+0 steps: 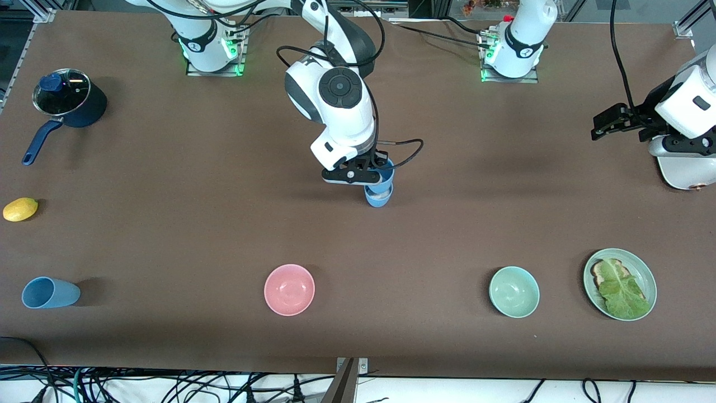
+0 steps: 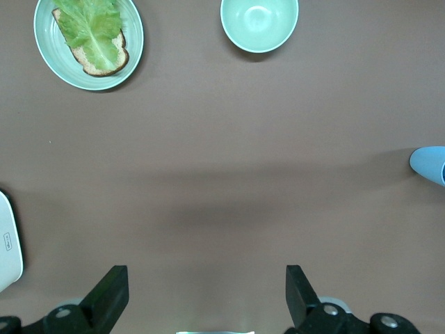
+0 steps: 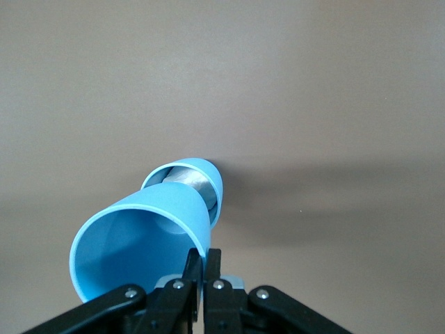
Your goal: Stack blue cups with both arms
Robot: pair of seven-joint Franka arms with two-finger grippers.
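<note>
My right gripper [image 1: 358,174] is shut on the rim of a light-blue cup [image 1: 387,172], one finger inside and one outside. In the right wrist view the gripper [image 3: 203,257] holds this cup [image 3: 139,243] tilted, its base at the mouth of a second blue cup [image 3: 201,179]. That second cup [image 1: 378,197] stands upright on the middle of the table. A third blue cup [image 1: 49,293] lies on its side near the front camera at the right arm's end. My left gripper [image 1: 607,124] waits open and empty above the table at the left arm's end; the left wrist view [image 2: 206,299] shows bare table under it.
A dark-blue lidded pot [image 1: 70,103] and a lemon [image 1: 20,209] sit at the right arm's end. A pink bowl [image 1: 289,289], a green bowl [image 1: 514,291] and a green plate [image 1: 649,280] with toast and lettuce line the side nearest the front camera.
</note>
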